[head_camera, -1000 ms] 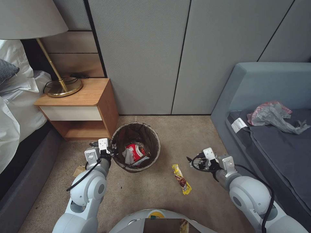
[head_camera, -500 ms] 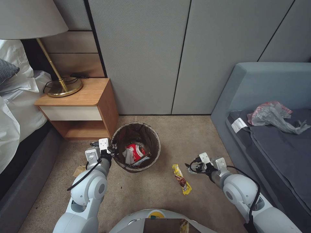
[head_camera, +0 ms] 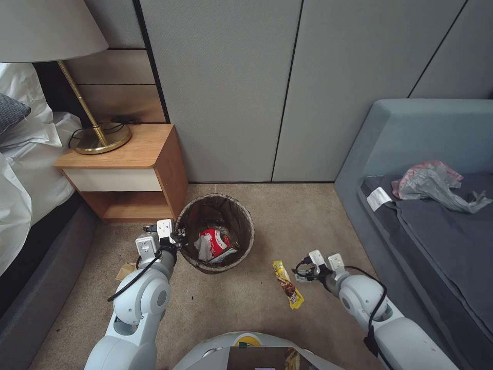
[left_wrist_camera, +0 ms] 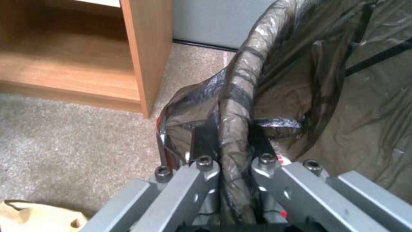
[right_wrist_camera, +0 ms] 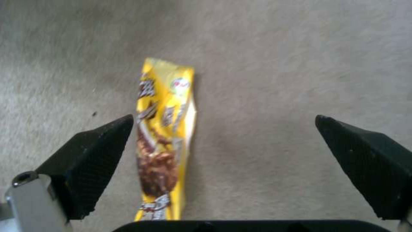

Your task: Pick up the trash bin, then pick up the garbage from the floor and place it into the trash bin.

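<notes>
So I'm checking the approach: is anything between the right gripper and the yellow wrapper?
Nothing visible: the open right gripper hangs beside the yellow snack wrapper, with bare carpet between.

No lettering can be read: the long yellow snack wrapper (right_wrist_camera: pixel 165 141) at lower centre of the right wrist view carries blurred brown-and-white print and a small round emblem, and the crushed red-and-white paper cup (head_camera: pixel 214 241) at centre of the head view bears illegible marks.
</notes>
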You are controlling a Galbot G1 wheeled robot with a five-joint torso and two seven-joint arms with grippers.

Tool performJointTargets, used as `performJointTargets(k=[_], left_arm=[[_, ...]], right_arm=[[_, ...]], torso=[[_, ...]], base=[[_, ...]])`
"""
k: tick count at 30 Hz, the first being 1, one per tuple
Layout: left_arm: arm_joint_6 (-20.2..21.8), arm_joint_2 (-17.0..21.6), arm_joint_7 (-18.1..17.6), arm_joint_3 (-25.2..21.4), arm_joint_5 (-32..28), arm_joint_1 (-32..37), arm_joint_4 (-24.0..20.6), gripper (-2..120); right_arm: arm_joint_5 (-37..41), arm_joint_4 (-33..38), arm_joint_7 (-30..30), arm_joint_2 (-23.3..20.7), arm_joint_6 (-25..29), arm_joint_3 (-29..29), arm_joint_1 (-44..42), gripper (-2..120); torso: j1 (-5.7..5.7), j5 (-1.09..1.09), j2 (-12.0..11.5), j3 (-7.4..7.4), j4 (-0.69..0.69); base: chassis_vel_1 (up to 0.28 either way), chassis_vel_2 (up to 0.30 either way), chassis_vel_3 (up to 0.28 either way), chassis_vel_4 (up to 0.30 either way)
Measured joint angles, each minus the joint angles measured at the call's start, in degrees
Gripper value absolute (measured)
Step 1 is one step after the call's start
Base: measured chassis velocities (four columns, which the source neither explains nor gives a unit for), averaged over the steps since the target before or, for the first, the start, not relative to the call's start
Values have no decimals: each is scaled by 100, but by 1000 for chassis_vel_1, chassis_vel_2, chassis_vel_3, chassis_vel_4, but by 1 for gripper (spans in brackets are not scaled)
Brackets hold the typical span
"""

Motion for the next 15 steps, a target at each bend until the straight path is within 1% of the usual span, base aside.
performJointTargets(k=[1, 5, 13, 15], left_arm=[[0, 1, -1, 2, 1, -14, 11, 2], [0, 14, -3, -5, 0, -28, 35, 2], [0, 13, -3, -14, -3, -50, 74, 2], [0, 9, -2, -15, -4, -61, 85, 2]], right_arm=[[-139, -191, -69, 65, 1, -148, 102, 100], [-344, -429, -206, 181, 1, -432, 264, 100], [-552, -698, -373, 271, 2, -705, 477, 100], [-659, -855, -446, 316, 2, -770, 541, 100]], torso=[[0, -1, 0, 0, 0], [0, -1, 0, 0, 0], [0, -1, 0, 0, 0], [0, 0, 0, 0, 0]], base=[[0, 0, 0, 0], [0, 0, 0, 0], [0, 0, 0, 0], [0, 0, 0, 0]])
